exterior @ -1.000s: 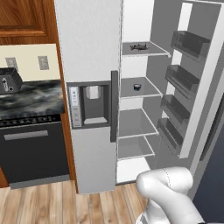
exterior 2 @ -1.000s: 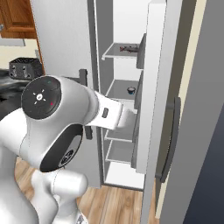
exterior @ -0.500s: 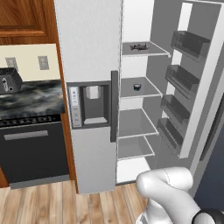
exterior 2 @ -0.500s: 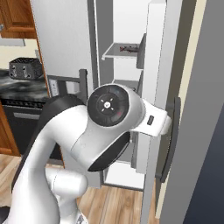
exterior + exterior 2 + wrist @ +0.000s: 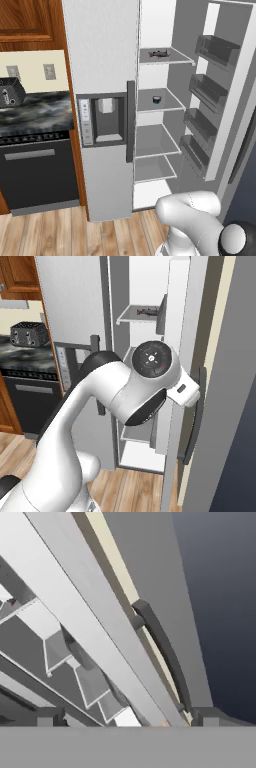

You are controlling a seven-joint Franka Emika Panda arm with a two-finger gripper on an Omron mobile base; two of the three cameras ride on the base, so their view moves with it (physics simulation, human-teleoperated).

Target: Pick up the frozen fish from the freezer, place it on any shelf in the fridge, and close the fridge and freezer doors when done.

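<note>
1. The arm (image 5: pixel 125 401) swings at centre frame of the right base view, close against the open fridge door (image 5: pixel 220 100); a wide turn here could knock the door edge or its dark handle (image 5: pixel 165 652).
2. The tool (image 5: pixel 125 717) points along that door edge, fingertips (image 5: pixel 50 717) low at the bottom of the hand view and spread wide, nothing between them: released.
3. The fish looks to be the small dark item (image 5: pixel 159 53) on the top shelf (image 5: pixel 165 56), upper centre of the left base view; blurry, so not certain. A blind reach could shove it backward.
4. Against half a second ago, the arm's round joint has rolled toward right of frame, nearer the handle; shelves and door unchanged.
</note>
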